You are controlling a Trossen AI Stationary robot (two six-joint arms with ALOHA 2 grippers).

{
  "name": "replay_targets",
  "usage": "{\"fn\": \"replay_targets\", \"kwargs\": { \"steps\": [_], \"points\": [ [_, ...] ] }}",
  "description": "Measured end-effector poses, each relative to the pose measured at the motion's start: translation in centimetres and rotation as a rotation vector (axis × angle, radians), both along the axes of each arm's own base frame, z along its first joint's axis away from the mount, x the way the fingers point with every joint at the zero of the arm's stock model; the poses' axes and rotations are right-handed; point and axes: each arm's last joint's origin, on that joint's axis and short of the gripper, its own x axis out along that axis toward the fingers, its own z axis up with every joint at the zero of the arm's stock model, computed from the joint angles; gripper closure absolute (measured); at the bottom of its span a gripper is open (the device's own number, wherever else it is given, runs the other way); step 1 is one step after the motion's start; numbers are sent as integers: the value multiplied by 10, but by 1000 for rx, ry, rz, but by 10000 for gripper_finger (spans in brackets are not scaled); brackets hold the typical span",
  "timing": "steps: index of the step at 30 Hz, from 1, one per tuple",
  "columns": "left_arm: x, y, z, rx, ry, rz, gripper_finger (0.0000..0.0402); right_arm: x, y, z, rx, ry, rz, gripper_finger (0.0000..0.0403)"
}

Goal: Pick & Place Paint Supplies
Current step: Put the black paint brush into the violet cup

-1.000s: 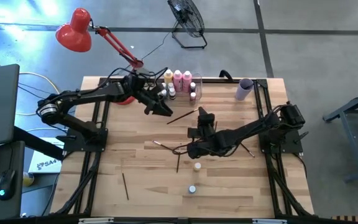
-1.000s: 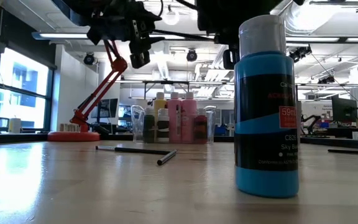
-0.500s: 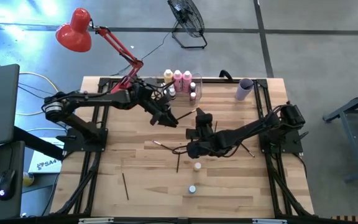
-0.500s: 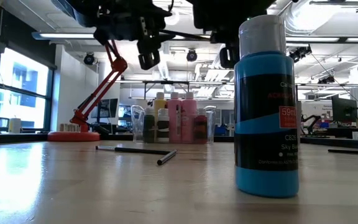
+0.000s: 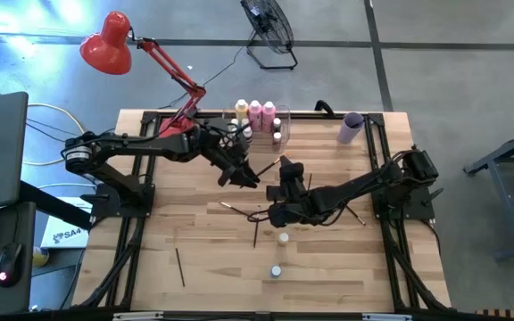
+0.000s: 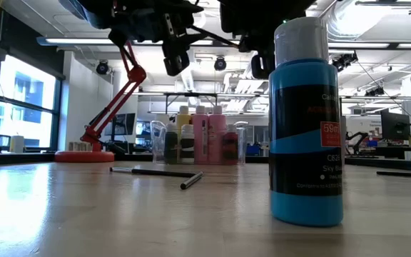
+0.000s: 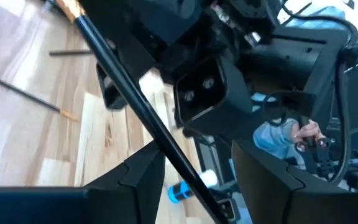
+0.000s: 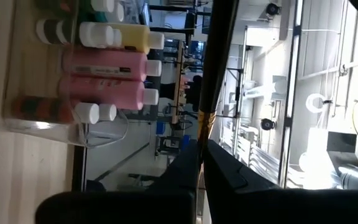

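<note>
The right pincer point(image 5: 286, 168), mid-frame in the high view, is clamped on a thin paintbrush point(image 8: 211, 81), most of its length hidden. The left pincer point(image 5: 244, 172) hovers just beside it, fingers point(image 7: 143, 171) spread around the brush shaft. Paint bottles point(image 5: 259, 114) crowd the clear bin point(image 5: 280, 125) at the worktop's point(image 5: 328, 267) top edge. A sky-blue bottle point(image 6: 307, 125) blocks the low view; bare wood lies lower left.

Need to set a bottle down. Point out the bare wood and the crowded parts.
Free: the front left of the table around the lone paintbrush, and the front right corner. Crowded: mid-table, where the left gripper and right gripper meet over scattered brushes, and the clear bin at the back edge.
</note>
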Motion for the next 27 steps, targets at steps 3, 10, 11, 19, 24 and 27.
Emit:
{"fn": "replay_targets", "kwargs": {
  "steps": [3,10,11,19,24,27],
  "points": [
    [0,1,0,13,-6,30,220,0,0,0,-3,-2,-3,400],
    [2,2,-1,36,-13,38,273,0,0,0,-3,-2,-4,400],
    [2,2,-2,34,-7,40,289,0,0,0,-5,0,-4,400],
    [1,4,-7,9,46,76,383,-1,0,1,-51,17,-35,400],
    [0,4,-10,28,62,65,382,-1,0,1,-37,18,-23,399],
    [0,4,-11,34,75,61,384,-1,0,1,-20,19,-8,394]
  ]
}}
